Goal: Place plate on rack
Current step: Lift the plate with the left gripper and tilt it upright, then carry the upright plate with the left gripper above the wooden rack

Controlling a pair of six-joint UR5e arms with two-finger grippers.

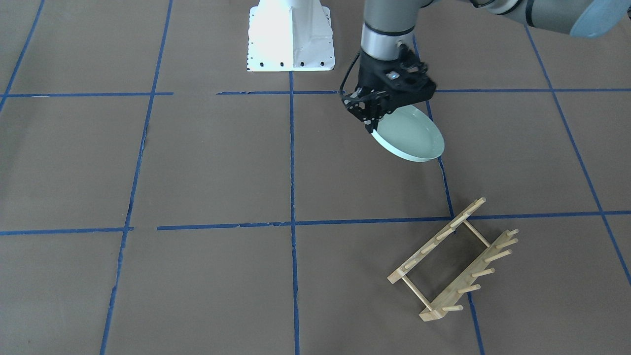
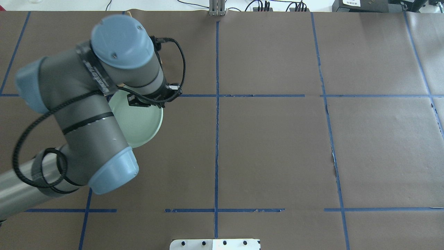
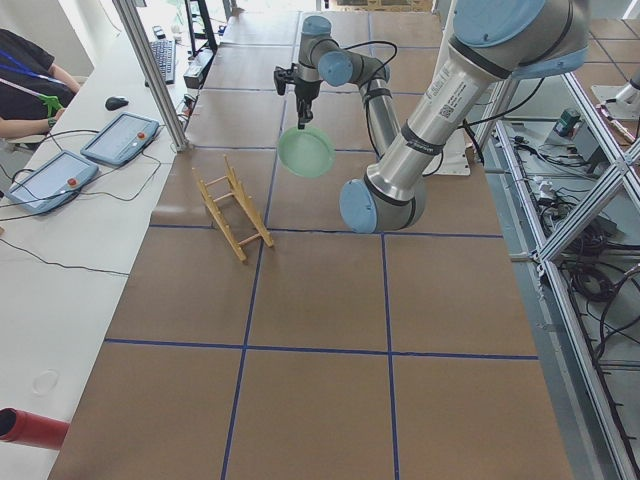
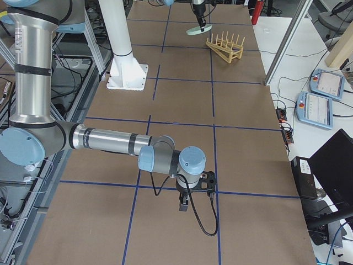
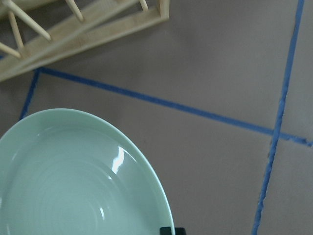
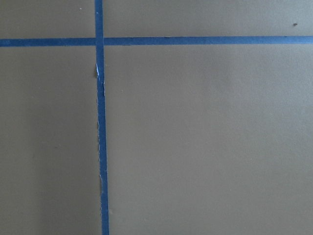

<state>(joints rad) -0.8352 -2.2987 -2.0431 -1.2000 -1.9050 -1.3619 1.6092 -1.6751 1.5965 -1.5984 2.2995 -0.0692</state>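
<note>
My left gripper point(image 1: 373, 129) is shut on the rim of the pale mint-green plate point(image 1: 411, 135) and holds it tilted above the table. The light-wood rack point(image 1: 453, 261) stands on the table, apart from the plate, on the operators' side of it. In the left wrist view the plate point(image 5: 73, 181) fills the lower left and the rack point(image 5: 83, 29) lies along the top left. In the overhead view the arm hides the rack and part of the plate point(image 2: 138, 121). My right gripper point(image 4: 183, 207) hangs low over bare table at the far end; I cannot tell whether it is open or shut.
The robot's white base point(image 1: 291, 37) stands at the table's back middle. Blue tape lines point(image 1: 293, 197) cross the brown table cover. In the exterior left view two tablets point(image 3: 120, 138) and an aluminium post point(image 3: 150, 70) stand just beyond the rack.
</note>
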